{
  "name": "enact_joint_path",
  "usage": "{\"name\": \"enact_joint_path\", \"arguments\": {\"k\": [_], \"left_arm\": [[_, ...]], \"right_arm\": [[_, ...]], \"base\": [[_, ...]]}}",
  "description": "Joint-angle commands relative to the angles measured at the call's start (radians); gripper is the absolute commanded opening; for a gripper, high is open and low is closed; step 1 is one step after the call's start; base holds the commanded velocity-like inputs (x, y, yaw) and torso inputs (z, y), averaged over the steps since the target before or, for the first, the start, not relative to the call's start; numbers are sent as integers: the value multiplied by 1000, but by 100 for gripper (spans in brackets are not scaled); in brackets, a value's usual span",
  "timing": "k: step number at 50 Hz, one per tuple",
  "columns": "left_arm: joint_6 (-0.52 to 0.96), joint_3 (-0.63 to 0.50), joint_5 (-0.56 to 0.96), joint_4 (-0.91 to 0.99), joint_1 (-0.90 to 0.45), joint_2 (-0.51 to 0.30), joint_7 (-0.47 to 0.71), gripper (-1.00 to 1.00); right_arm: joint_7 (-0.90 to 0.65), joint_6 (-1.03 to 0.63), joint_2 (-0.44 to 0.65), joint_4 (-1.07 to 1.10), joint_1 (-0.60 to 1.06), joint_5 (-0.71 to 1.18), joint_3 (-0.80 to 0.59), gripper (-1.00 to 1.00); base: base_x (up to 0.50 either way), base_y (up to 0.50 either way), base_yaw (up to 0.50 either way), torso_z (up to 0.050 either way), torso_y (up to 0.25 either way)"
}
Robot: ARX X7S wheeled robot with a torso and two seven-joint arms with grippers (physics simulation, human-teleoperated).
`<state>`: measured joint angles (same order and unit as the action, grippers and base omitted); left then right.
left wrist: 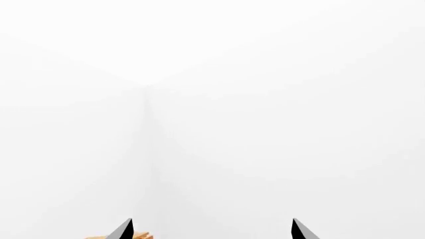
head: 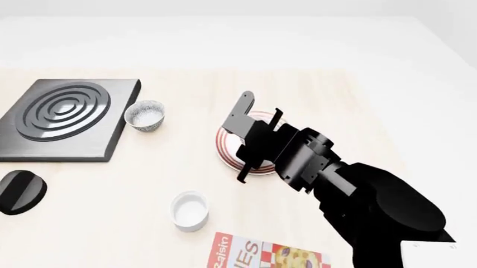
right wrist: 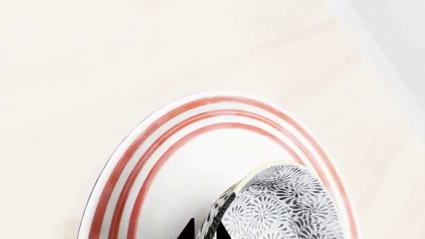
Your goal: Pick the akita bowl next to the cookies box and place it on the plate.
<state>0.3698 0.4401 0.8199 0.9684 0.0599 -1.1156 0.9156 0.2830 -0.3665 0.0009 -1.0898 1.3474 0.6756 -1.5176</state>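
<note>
Grey-patterned akita bowl tilted, over the plate.

You can read only the cookies box: "Raisin" along its red edge, and the cut-off letters "IES".

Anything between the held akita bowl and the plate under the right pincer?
Nothing visible. The right pincer grips the akita bowl by its rim directly over the plate, whose white centre shows bare. Whether the bowl already touches it cannot be told.
</note>
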Motion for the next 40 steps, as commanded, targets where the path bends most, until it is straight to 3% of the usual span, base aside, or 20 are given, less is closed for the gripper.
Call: {"name": "enact_joint_path", "arguments": {"k": [1,12,13,40], "left_arm": [[-3,-1,1,-3,-1,-2,1,100],[-3,-5,7,-4,-8,-8,5,100],[-3,-6,6,-4,-8,-8,5,100],[-3,0,0,-1,4,-7,9,100]], "right_arm": [[-1,3,-1,0,1,-20,6,-100],[-23,26,-1,-5,0,-28,6,-100],[-27,28,-1,-6,0,-29,6,100],[43,137,0,-49,128,85,55,100]], "base": [[0,0,0,0,0],[0,0,0,0,0],[0,0,0,0,0],[0,0,0,0,0]]}}
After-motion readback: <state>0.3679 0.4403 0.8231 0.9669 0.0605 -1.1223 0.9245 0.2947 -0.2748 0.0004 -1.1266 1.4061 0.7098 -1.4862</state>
